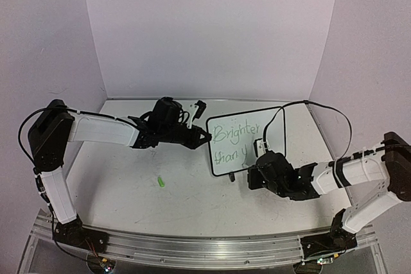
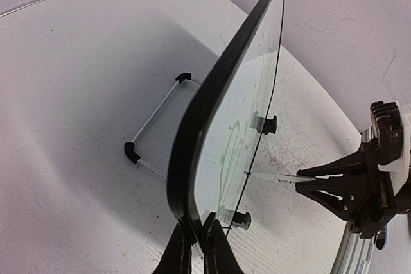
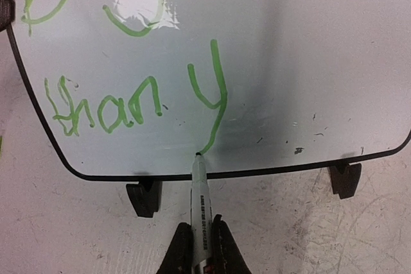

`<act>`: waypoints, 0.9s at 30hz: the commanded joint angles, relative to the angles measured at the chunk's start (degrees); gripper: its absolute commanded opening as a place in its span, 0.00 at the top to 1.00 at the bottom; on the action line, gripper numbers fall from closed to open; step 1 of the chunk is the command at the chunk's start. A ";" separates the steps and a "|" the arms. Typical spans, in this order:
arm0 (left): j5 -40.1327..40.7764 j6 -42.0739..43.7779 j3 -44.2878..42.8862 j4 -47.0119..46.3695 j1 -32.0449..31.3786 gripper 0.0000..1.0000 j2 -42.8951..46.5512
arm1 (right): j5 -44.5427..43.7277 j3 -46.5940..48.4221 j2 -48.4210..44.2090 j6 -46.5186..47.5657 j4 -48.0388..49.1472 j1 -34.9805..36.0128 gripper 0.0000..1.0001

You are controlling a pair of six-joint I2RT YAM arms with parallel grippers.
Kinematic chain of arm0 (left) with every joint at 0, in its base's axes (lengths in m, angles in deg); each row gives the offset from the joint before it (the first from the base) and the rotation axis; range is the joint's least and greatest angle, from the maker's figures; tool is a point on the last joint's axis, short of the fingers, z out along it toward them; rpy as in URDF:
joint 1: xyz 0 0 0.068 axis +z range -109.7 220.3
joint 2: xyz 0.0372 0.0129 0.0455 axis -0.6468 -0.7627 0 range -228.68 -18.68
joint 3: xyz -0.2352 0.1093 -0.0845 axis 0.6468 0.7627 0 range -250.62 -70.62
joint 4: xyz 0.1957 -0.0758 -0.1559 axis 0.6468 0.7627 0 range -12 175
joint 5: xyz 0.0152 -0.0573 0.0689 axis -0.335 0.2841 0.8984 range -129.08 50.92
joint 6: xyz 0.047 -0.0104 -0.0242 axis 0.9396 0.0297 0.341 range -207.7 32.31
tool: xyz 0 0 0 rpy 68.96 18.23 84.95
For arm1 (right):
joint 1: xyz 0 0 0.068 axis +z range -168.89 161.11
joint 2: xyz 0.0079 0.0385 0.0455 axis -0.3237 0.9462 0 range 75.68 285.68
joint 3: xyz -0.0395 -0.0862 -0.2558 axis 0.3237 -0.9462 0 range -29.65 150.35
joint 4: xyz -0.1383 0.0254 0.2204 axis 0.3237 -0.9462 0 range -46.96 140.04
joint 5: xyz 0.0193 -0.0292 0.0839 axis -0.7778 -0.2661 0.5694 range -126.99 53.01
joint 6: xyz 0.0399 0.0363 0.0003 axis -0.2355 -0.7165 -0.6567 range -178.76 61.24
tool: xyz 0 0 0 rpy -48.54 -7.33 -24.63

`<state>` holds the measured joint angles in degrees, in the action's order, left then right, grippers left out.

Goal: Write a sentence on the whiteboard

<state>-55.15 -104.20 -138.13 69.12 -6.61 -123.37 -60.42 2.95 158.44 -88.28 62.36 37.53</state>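
Note:
The whiteboard (image 1: 243, 140) stands tilted on its black feet mid-table. It carries the green sentence (image 1: 232, 142), reading "Brighter" over "than y". My left gripper (image 1: 204, 137) is shut on the board's left edge, seen edge-on in the left wrist view (image 2: 212, 120) with the jaws pinching the black frame (image 2: 196, 235). My right gripper (image 1: 255, 172) is shut on a white marker (image 3: 200, 210). The marker's tip touches the board (image 3: 289, 62) at the foot of the "y" tail, just above the bottom frame. The writing (image 3: 128, 107) shows in the right wrist view.
A small green marker cap (image 1: 160, 182) lies on the table left of centre. The board's wire stand (image 2: 154, 123) with black end caps rests behind it. Two black feet (image 3: 142, 197) hold the bottom edge. White walls enclose the back and sides.

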 commanded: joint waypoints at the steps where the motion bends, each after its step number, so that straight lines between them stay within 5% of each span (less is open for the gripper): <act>1: 4.47 2.40 -2.11 2.17 0.76 1.00 1.18 | -0.06 3.71 0.08 1.31 1.74 -0.07 1.00; 10: 4.39 2.47 -2.14 2.17 0.76 1.00 1.22 | -0.22 -0.77 -8.74 2.76 -0.47 -4.63 1.00; 27: 4.39 2.49 -2.16 2.22 0.76 1.00 1.06 | 2.09 0.77 -4.56 5.03 3.14 -5.71 1.00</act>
<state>-55.26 -104.16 -138.13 69.12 -6.57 -123.36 -58.07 2.97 152.21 -83.92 63.74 32.14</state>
